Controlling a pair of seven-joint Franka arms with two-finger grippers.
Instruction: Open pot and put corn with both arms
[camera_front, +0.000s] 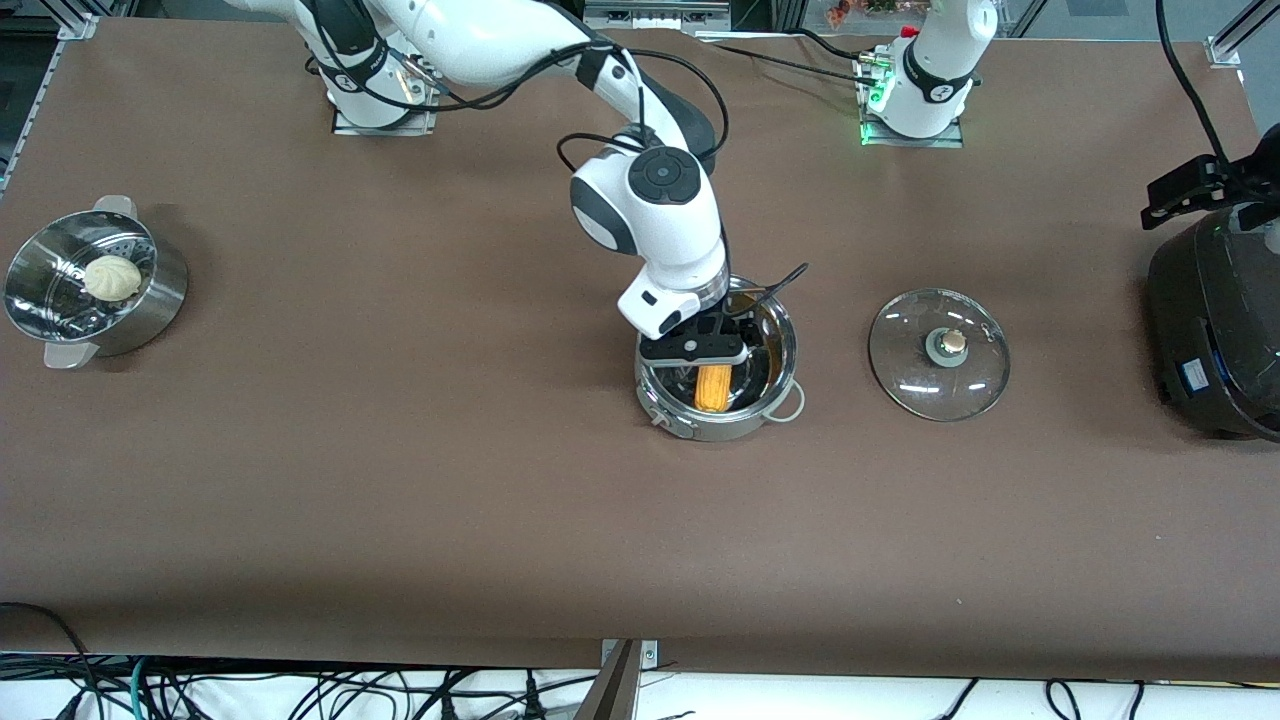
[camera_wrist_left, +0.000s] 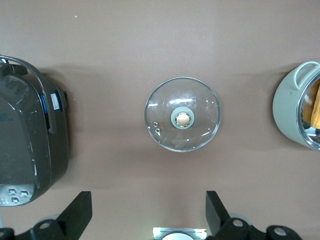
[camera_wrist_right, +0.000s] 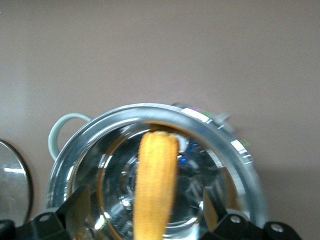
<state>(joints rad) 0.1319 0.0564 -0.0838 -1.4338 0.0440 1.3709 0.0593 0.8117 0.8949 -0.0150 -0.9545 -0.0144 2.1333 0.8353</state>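
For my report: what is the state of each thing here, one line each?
pot: open, corn inside
corn: lying in pot, released
lid: off, flat on table
right tool: open over pot
left tool: open above lid
bun: in steamer bowl

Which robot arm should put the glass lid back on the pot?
Probably the left. Its left gripper hangs right over the lid, jaws open. The right gripper is over the pot, jaws open above the corn, and must clear away.
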